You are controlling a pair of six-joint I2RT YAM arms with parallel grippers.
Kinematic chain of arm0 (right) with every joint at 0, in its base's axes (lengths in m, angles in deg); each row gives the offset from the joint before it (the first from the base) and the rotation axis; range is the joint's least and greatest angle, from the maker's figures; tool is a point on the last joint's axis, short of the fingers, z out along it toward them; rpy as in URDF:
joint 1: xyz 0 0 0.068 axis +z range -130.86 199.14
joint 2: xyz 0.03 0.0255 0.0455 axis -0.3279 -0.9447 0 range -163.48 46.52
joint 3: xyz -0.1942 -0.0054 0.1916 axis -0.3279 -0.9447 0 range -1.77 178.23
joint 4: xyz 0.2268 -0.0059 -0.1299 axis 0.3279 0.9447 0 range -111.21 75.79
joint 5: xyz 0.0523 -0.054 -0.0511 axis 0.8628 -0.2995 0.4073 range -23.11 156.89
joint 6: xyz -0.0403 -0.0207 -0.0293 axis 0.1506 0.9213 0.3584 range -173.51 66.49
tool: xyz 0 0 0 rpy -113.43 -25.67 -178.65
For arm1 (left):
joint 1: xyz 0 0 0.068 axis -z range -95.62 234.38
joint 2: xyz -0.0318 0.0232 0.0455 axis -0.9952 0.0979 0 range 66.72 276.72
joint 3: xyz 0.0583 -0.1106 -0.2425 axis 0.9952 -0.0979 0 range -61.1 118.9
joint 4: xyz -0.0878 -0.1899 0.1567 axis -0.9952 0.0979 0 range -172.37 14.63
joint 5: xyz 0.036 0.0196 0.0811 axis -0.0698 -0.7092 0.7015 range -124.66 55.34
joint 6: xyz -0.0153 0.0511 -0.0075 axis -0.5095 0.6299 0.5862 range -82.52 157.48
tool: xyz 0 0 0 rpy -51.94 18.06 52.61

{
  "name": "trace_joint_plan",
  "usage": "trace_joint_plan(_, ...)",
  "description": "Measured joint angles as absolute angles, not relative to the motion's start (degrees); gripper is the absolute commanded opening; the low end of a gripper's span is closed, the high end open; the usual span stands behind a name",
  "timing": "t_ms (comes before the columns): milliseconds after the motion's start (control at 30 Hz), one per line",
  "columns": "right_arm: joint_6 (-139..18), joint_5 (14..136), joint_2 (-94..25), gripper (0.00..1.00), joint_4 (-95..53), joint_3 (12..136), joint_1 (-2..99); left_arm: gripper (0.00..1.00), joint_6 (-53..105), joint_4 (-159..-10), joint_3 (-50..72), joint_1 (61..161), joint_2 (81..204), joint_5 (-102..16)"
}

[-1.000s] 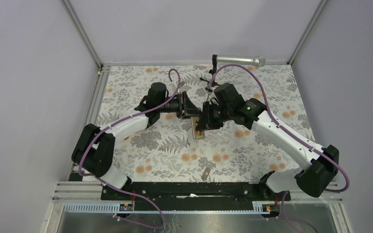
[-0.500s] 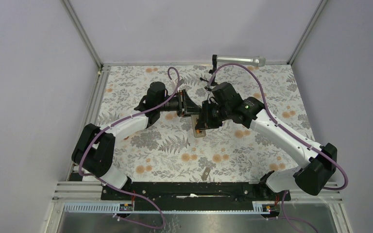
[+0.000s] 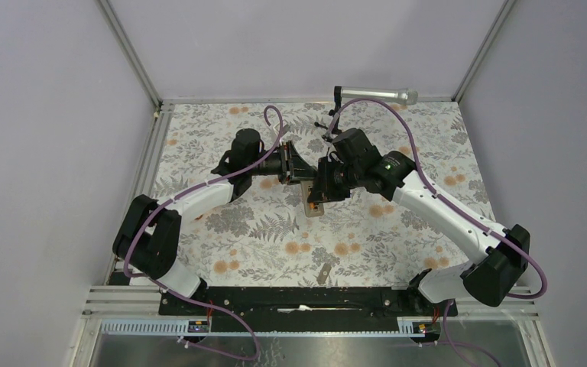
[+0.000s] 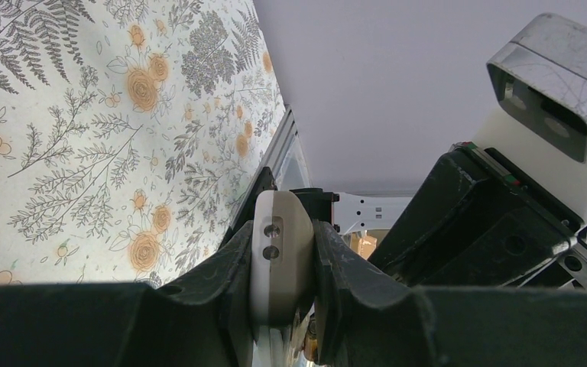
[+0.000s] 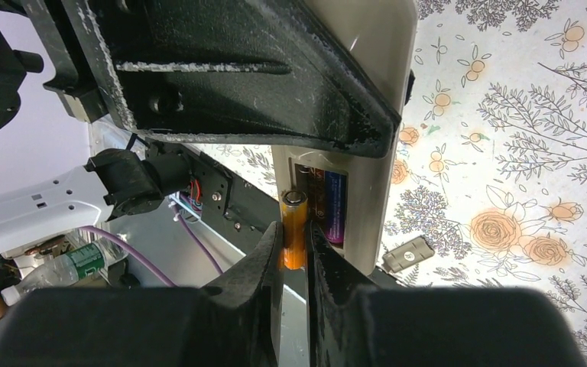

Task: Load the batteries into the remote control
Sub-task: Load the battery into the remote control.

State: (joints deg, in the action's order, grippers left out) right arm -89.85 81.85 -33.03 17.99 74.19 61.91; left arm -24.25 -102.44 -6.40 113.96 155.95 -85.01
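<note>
Top external: second battery at the remote

Your left gripper (image 4: pixel 281 261) is clamped on the remote control (image 4: pixel 279 225), held over the table (image 3: pixel 237 229). The dark blue battery (image 5: pixel 335 206) already sits in its back. Your right gripper (image 5: pixel 294 256) pinches the orange battery (image 5: pixel 293 225), its tip just beside the blue one. Next, I'd judge, line it up and press it flat.

Plain lilac-grey walls (image 3: pixel 290 46) box in a fern-and-orange-flower tablecloth (image 3: pixel 260 245) under even light, with aluminium rails (image 3: pixel 147 157) along its edges. A silver microphone (image 3: pixel 374 95) stands beyond the right gripper (image 3: pixel 319 193).
</note>
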Motion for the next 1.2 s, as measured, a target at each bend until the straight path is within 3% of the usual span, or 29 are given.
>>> trace_joint_plan(267,-89.5,80.8,-33.0,0.10,19.0,74.2,61.9,0.00,-23.8,-101.5,-6.4,113.9,156.0,-85.0)
trace_joint_plan(633,-88.9,81.4,-33.6,0.27,19.2,74.3,61.9,0.00,-23.8,-101.4,-6.4,113.9,156.0,-85.0)
trace_joint_plan(1000,-89.5,80.9,-34.6,0.32,18.6,76.0,61.9,0.00,-24.8,-101.5,-6.4,114.0,156.0,-85.0)
trace_joint_plan(1200,-89.6,80.1,-34.6,0.41,18.9,76.8,61.9,0.00,-24.9,-101.5,-6.4,113.9,156.0,-85.0)
